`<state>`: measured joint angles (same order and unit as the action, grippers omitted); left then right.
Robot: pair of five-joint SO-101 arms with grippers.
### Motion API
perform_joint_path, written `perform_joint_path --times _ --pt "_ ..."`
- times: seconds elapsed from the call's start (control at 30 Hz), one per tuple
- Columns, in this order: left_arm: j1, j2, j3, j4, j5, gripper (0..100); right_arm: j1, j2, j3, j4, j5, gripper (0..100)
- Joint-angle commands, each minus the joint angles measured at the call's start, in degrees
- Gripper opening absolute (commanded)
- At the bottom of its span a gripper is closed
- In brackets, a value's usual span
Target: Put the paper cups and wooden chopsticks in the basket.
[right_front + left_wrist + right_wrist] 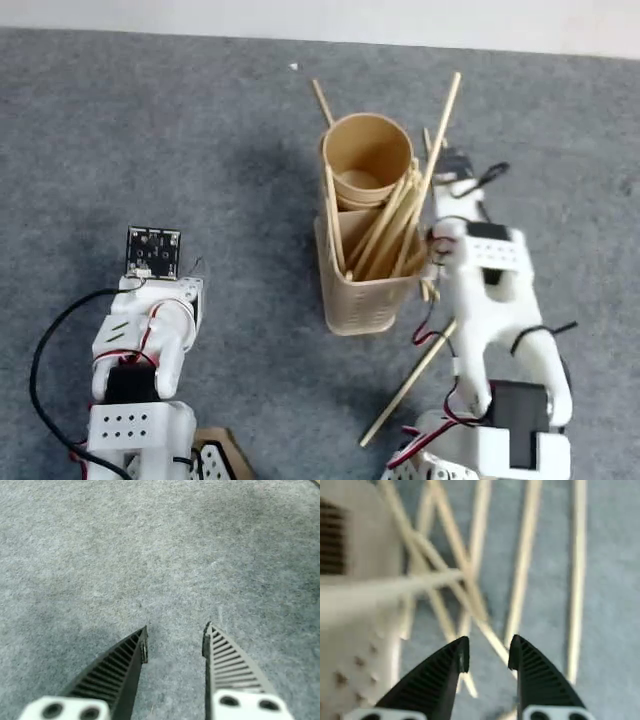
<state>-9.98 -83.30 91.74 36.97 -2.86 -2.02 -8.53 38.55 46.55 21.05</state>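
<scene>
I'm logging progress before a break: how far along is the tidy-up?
Done: the paper cups sit stacked in the basket, with several chopsticks leaning inside. In hand: nothing; the right gripper is open over loose chopsticks beside the basket, the left gripper open over bare carpet. Left: those, plus one chopstick by the right arm.

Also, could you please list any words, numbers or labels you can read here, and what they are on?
No text is readable. The basket, paper cups and chopsticks show no print.
Any marks on the black board on the left arm are too small to read.
</scene>
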Motion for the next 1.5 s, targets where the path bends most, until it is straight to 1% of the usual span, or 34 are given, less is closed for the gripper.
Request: perform_joint_path --times 0.0,0.17,0.33,0.4,0.43,0.47,0.53,0.57,0.7,0.83,0.87,0.93,1.03,1.17,1.23,1.33,1.43,1.47 --pt "0.9 -0.6 -0.2 -1.1 -0.4 20 -6.9 0.7 -1.5 -3.9 -1.1 14.6" --pt "0.9 -0.6 -0.2 -1.1 -0.4 20 -8.9 1.2 1.3 -6.3 -1.1 14.6" --pt "1.0 -0.6 -0.2 -1.1 -0.4 20 -8.2 1.4 2.0 -7.5 -1.2 14.6" --pt "1.7 0.0 -2.3 -0.7 -2.1 20 -7.3 1.5 2.0 -7.5 -1.2 14.6" --pt "3.0 0.7 -5.1 0.4 -2.8 20 -7.0 1.5 2.1 -8.0 -1.2 14.6" --pt "4.9 2.2 -8.3 3.9 -2.5 20 -6.8 1.5 2.2 -8.6 -1.2 14.6" --pt "10.9 8.4 -17.1 10.7 0.3 20 -6.8 2.8 3.1 -9.3 -1.2 14.6" --pt "13.8 12.5 -21.6 12.3 1.3 20 -6.9 3.9 3.4 -9.5 -1.2 14.6" --pt "21.1 33.4 -39.2 12.2 2.2 20 -6.5 9.1 2.7 -9.5 -1.2 14.6" --pt "24.1 51.9 -54.3 14.9 2.0 20 -6.0 10.2 2.5 -9.3 -1.2 14.6" --pt "25.1 55.7 -57.1 15.1 1.4 20 -6.2 10.2 2.5 -9.3 -1.2 14.6" --pt "26.9 61.8 -61.3 15.2 -2.2 20 -6.8 10.2 2.5 -9.3 -1.2 14.6" --pt "30.4 67.6 -65.5 15.2 -7.5 20 -9.3 10.2 2.6 -9.3 -1.2 14.6" --pt "33.1 71.4 -70.0 17.9 -8.5 20 -13.7 10.2 2.7 -9.1 -1.2 14.6" --pt "32.9 72.9 -74.3 21.6 -8.5 20 -15.7 10.2 2.7 -9.1 -1.2 14.6" --pt "32.7 74.9 -82.4 29.5 -9.0 20 -19.2 10.2 2.4 -8.3 -1.2 14.6" --pt "32.9 78.1 -91.7 38.4 -11.6 20 -24.4 8.9 1.2 -5.8 -1.8 14.6" --pt "32.7 79.4 -94.7 41.0 -11.9 20 -26.2 8.0 0.7 -5.0 -3.0 14.6"
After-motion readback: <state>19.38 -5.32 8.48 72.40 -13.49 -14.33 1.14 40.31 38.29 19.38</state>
